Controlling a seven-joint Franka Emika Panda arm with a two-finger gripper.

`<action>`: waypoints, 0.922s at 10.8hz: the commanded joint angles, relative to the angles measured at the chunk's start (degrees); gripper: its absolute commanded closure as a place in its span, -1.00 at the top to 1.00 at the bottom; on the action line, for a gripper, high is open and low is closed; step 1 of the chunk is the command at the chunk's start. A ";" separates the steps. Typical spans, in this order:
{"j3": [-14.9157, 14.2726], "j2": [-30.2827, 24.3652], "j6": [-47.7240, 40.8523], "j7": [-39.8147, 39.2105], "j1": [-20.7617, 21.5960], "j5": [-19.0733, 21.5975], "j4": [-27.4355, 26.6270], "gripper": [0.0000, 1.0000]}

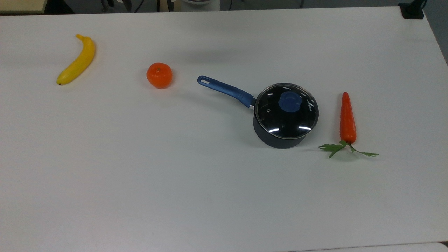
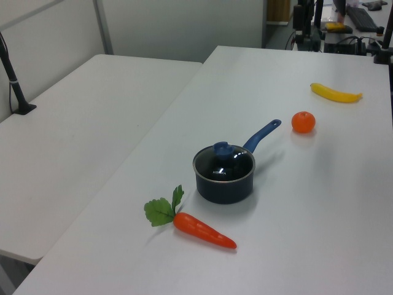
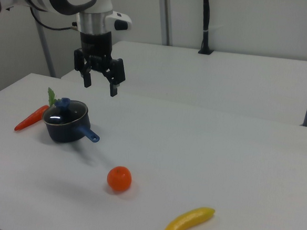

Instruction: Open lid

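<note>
Saucepan interior is obscured by reflections on the round clear glass lid (image 1: 287, 111) with blue knob, seated on the dark blue-handled saucepan (image 2: 225, 181). Black two-finger gripper (image 3: 100, 89) hangs above it with jaws spread, empty, offset toward the right view's right. White table (image 1: 175, 168) also carries an orange plastic carrot (image 1: 348, 119).

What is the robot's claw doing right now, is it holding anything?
Gripper: open and empty, up in the air above the table, not touching the lid.
</note>
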 commanded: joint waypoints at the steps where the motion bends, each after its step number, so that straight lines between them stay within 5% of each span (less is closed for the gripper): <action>1: 0.15 -0.50 -0.07 -0.69 0.30 -0.21 -0.64 1.00; 8: 0.85 0.90 3.08 3.87 0.74 0.66 -0.47 1.00; 10: 0.94 1.77 7.63 11.57 1.97 1.71 -0.47 1.00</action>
